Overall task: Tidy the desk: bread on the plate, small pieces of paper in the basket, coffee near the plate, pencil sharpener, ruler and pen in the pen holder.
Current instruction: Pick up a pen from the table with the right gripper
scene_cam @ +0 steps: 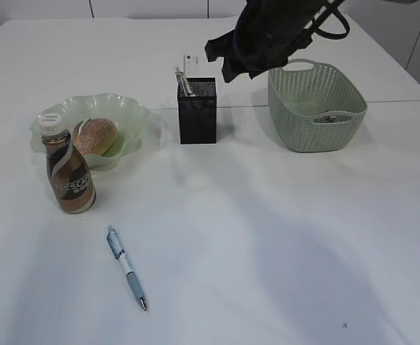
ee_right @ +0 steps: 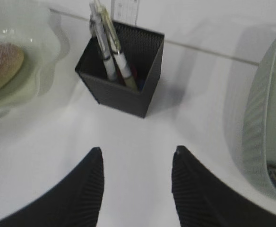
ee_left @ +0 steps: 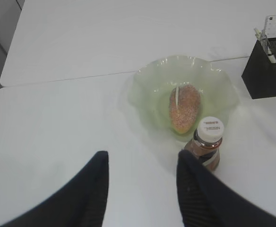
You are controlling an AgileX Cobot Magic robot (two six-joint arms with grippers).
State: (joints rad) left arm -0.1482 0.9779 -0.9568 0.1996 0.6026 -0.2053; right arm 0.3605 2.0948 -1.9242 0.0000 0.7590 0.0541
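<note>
Bread (scene_cam: 93, 136) sits on your green plate (scene_cam: 127, 115) at far left, coffee bottle (scene_cam: 69, 175) touching its near rim. Pen holder (scene_cam: 197, 111) at centre has two pens and a ruler; the basket (scene_cam: 316, 108) is right. One pen (scene_cam: 126, 267) lies near-left on the table. Left gripper (ee_left: 142, 189) and right gripper (ee_right: 137, 187) both hang open, empty.

White desk (scene_cam: 282, 237), with a seam running across it behind the black mesh pen holder (scene_cam: 196, 111). Taking that holder as the reference: a pale green wavy plate (scene_cam: 131, 115) sits to its left, and a brown coffee bottle (scene_cam: 69, 169) stands just in front of the plate's left edge. A pale green woven basket (scene_cam: 316, 108) sits to the holder's right. A blue-and-white pen (scene_cam: 126, 267) lies well in front and a bit left, on bare desk.
</note>
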